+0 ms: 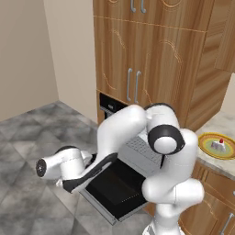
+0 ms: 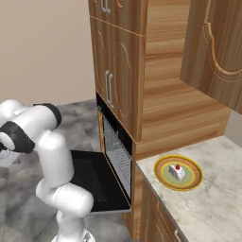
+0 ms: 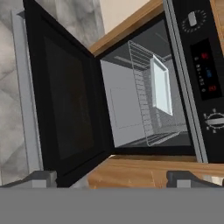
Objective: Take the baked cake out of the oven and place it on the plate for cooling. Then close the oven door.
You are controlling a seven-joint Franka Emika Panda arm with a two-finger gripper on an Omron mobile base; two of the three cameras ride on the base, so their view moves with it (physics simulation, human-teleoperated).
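Jaws spread wide, holding nothing, face the oven door; display markings too blurred to read.

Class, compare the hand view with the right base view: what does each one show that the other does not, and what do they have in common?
Hand view alone: the oven's control panel with knobs and display, a pale tray on the wire rack, and the open hand, holding nothing.

Right base view alone: the plate on the marble counter, with the baked cake on it, and the wooden cabinet doors above the oven.

Both: the oven and the oven door, dropped open.
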